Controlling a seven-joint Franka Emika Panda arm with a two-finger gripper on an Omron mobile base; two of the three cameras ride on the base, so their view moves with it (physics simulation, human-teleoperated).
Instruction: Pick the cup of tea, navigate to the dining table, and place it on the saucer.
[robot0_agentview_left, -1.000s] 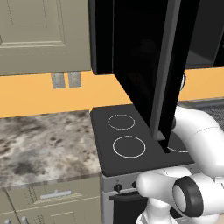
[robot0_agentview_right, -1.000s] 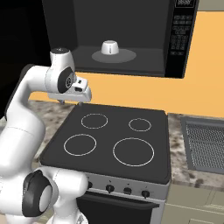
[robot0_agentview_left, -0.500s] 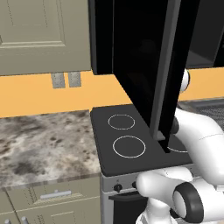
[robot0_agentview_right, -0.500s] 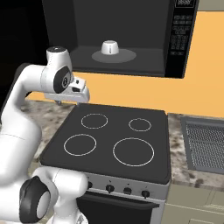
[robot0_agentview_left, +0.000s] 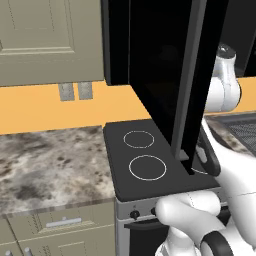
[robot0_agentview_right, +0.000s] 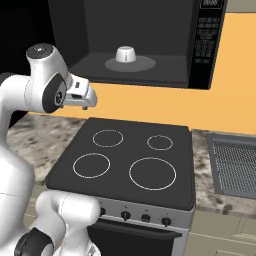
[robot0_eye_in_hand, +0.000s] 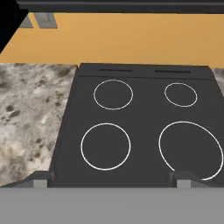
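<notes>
Cup of tea (robot0_agentview_right: 125, 54) sits untouched on the turntable inside the open microwave (robot0_agentview_right: 150, 40) above the stove (robot0_agentview_right: 127, 162), as the gripper (robot0_eye_in_hand: 111, 181) hangs over the burners, well short of the oven cavity, its jaws spread wide and empty. Nothing of the job looks done: the pick, the drive to the dining table and the placing on the saucer all remain.
</notes>
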